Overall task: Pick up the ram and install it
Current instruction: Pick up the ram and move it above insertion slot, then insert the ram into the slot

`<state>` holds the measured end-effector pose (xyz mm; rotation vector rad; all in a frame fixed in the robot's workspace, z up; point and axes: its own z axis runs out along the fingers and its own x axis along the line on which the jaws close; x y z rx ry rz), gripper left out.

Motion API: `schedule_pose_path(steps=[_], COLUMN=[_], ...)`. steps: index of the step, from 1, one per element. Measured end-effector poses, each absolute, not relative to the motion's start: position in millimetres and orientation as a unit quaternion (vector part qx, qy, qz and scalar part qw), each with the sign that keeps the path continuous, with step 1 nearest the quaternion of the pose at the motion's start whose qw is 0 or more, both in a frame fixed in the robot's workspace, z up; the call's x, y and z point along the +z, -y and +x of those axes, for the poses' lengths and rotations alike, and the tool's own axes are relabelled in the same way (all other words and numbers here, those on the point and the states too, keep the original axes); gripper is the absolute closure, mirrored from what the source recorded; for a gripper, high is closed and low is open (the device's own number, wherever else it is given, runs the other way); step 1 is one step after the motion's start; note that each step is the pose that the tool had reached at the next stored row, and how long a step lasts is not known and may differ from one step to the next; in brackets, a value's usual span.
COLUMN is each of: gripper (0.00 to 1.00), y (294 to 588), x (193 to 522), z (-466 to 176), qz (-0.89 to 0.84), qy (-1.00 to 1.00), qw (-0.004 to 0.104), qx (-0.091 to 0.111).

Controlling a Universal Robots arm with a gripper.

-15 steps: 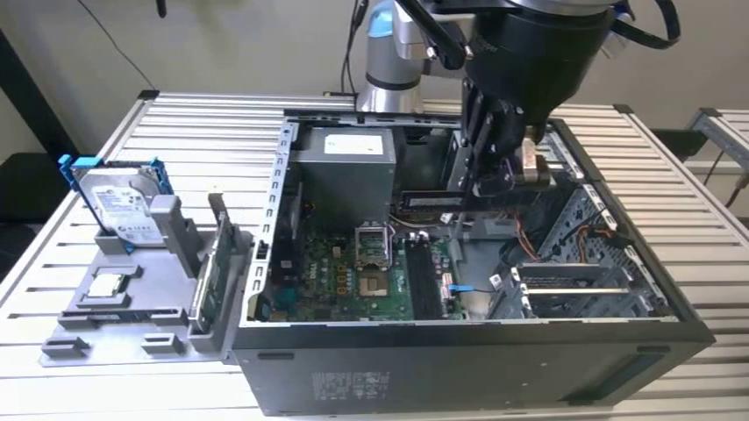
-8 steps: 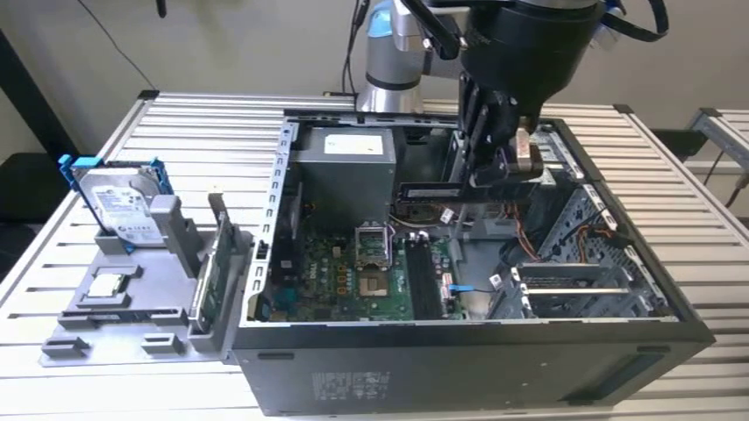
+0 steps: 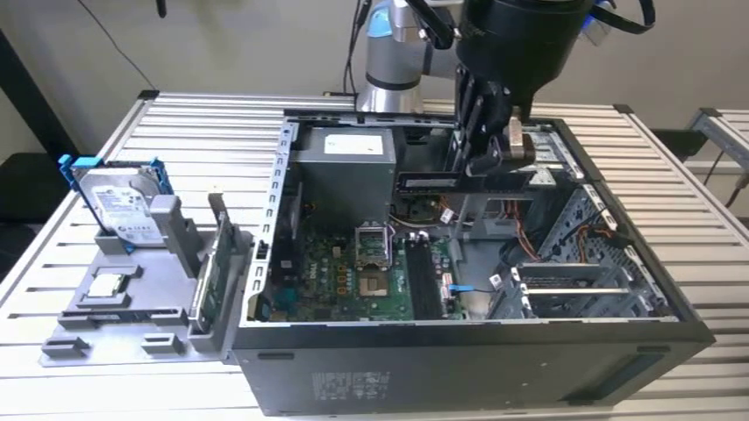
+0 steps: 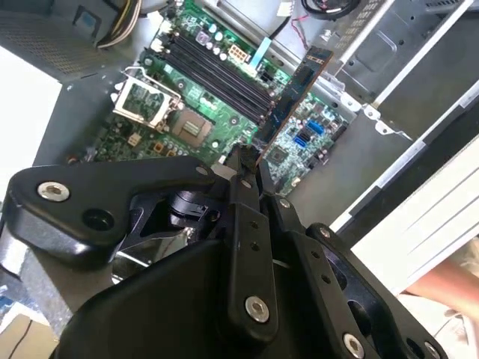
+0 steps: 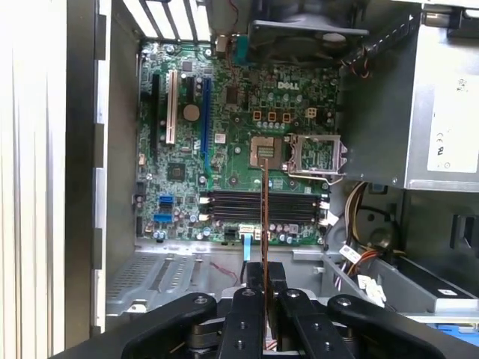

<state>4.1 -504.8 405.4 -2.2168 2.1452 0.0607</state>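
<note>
- The end effector (image 3: pixel 496 165) hangs over the open computer case (image 3: pixel 655 307), clamped on the ram (image 3: pixel 451 181). The stick is held level in the air above the motherboard (image 3: pixel 351 272), not touching it.
- In the exterior view the ram shows its long flat side. In the first wrist view the same ram (image 5: pixel 265 217) appears edge-on, a thin line lying crosswise over the four black memory slots (image 5: pixel 224 203) and reaching toward the processor socket (image 5: pixel 268 149).
- In the second wrist view the stick (image 4: pixel 296 97) juts out from between the closed fingers (image 4: pixel 241 202), with the slots (image 4: pixel 213 71) on the board below it.
- The exterior view also takes in the slatted metal table (image 3: pixel 188 123). At nine o'clock from the case, a hard drive (image 3: pixel 117 206) with blue rails stands upright in a grey fixture (image 3: pixel 111 307). A green circuit card (image 3: pixel 214 272) stands on edge between that fixture and the case wall.
- The first wrist view adds the case interior: a black fan (image 5: pixel 299 30), the grey power supply (image 5: pixel 441 112) and loose cable bundles (image 5: pixel 359 254) close to one end of the slots.
</note>
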Motion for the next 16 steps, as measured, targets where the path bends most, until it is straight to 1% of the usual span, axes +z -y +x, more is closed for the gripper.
schedule_pose_path(steps=[5, 16], gripper=[0.85, 0.85], y=[498.2, 494.6], x=[405.2, 405.2], z=[4.2, 4.2], qz=[-0.718, -0.718], qy=[-0.695, -0.695], qw=[0.029, 0.029], qx=[0.020, 0.020])
